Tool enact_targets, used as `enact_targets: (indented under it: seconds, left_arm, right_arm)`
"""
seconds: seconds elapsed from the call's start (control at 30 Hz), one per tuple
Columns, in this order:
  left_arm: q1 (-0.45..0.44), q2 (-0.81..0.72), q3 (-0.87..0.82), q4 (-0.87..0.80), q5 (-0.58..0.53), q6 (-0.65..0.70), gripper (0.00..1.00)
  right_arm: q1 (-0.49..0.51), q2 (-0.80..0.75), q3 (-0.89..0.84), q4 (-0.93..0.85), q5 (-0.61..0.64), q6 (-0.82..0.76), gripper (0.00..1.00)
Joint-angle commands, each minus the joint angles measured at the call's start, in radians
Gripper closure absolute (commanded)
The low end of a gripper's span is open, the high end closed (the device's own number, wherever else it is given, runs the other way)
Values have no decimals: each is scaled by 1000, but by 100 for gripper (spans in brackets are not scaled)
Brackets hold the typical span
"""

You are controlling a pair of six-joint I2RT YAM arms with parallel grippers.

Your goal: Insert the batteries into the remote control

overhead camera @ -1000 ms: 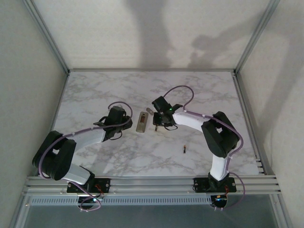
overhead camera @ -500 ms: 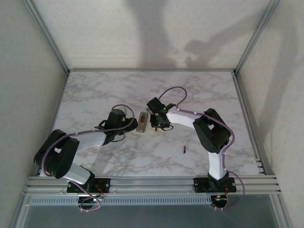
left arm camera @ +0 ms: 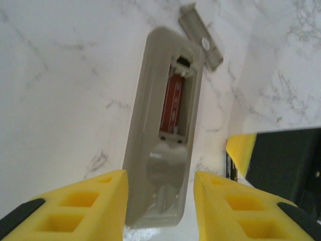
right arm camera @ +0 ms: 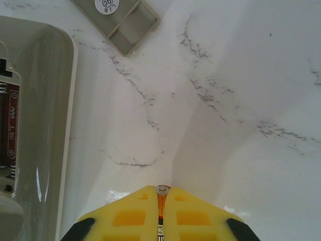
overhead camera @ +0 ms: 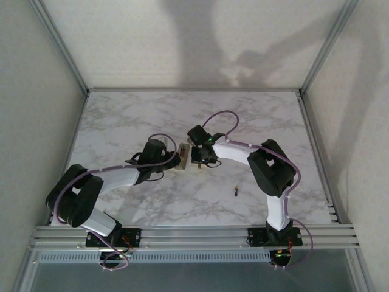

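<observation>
1. Remote control is lying back-up with its compartment open. The left gripper pads, which are part open, are still moving in over its near end, so it is judged not yet braced.
2. Right gripper fingers are pressed together on a battery, with only its metal tip poking out ahead of the fingertips. The remote sits just to their left.
3. One cell is already seated. The battery cover lies just beyond the remote's far end, ahead of both tools. A spare cell lies well behind the right gripper, toward its base.
4. Step in hand, as judged: the held battery is to be carried over the free bay, tipped in spring-end first, pressed flat, then released. The left gripper should first steady the remote so it isn't shoved.
5. Hard to make out:
   - The free bay beside the seated cell is narrow and shadowed.
   - Polarity marks are unreadable.
   - Most of the held battery is hidden by the pads.
   - The remote is cut off at the left edge of the right wrist view.
</observation>
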Motion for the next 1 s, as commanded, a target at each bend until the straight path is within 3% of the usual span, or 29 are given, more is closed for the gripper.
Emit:
enact_targets:
  seconds: [0.0,0.33,0.97]
  left_arm:
    - [14,38,79,-89,-34,75,61]
    - [18,134,169,-154,-60,135,63]
    - [35,208,207,-130,-6,156,64]
  right_arm:
    - [10,-50,-19,19,6,-5,91]
    - [10,-60,-34,47,-15,-1,91]
    - [16,-54,-36,72,-38,3,92]
